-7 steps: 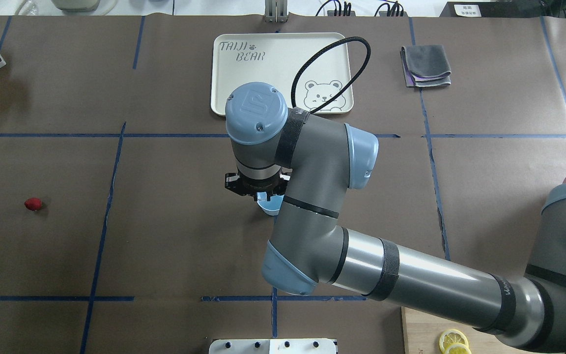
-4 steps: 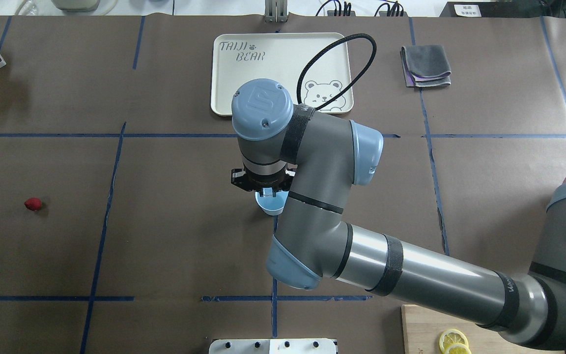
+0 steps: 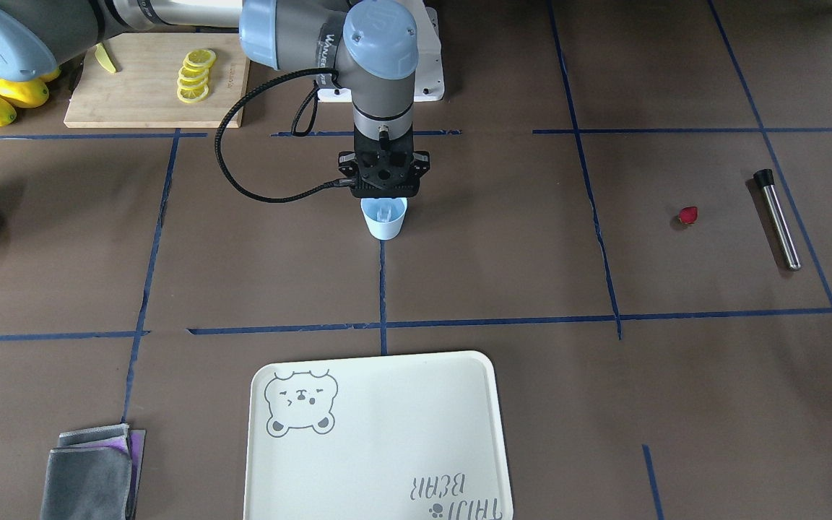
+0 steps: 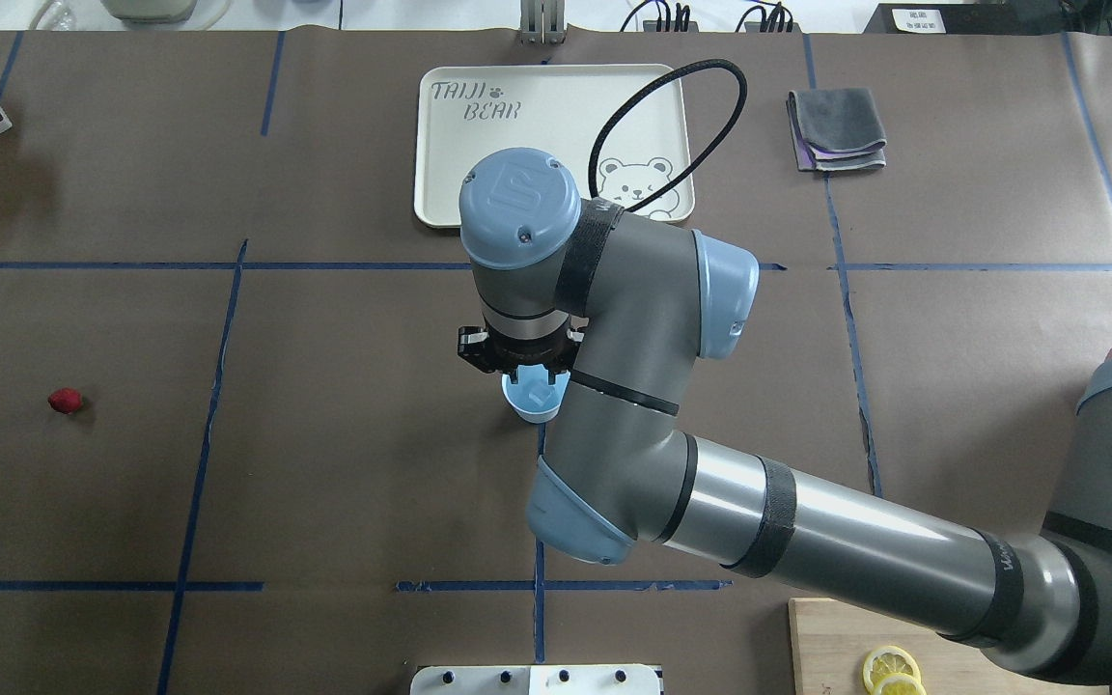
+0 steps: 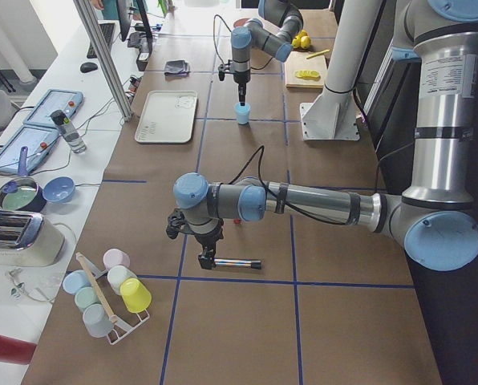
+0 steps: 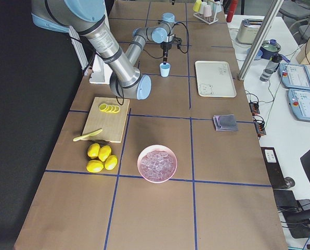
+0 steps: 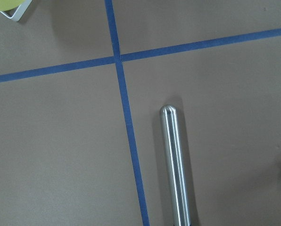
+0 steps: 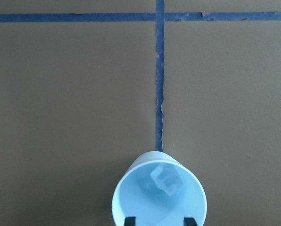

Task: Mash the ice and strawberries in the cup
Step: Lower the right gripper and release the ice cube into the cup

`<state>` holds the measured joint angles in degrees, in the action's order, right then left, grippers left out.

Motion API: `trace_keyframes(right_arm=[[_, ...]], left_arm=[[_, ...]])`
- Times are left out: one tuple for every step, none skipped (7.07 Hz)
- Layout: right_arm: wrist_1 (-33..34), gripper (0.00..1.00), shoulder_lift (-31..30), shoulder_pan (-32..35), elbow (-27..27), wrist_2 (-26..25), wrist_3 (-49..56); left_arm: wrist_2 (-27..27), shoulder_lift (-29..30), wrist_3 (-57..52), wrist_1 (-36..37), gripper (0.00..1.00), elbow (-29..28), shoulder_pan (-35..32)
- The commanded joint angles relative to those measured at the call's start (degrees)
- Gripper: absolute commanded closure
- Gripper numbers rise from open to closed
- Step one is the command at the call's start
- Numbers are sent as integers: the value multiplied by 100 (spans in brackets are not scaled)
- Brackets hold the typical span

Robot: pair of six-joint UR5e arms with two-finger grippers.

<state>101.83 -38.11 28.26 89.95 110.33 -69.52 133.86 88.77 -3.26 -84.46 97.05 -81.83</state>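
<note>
The right claw [image 8: 159, 220] hangs released directly over the cup [image 3: 384, 224], which holds what looks like one lump of ice [image 8: 166, 179]. The strawberry [image 3: 687, 215] lies well apart, near the left claw [image 5: 206, 258]; whether that one is clenched I cannot tell.

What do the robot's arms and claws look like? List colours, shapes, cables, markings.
Both arms, right arm and left arm, are grey tubes with pale blue round joint caps and black bands. A black braided cable loops to the black right claw.
</note>
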Motion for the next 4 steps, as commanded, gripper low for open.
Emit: trace_keyframes(right_arm=[[4, 1, 14, 4, 14, 6, 0], [74, 0, 6, 100, 223, 15, 0], [248, 0, -3, 240, 451, 24, 9], [433, 0, -116, 389, 793, 41, 70]], left_arm=[[0, 0, 27, 0, 0, -2, 0], [0, 9, 27, 0, 0, -2, 9], [0, 9, 27, 0, 0, 7, 9], [0, 9, 36, 0, 0, 24, 9]])
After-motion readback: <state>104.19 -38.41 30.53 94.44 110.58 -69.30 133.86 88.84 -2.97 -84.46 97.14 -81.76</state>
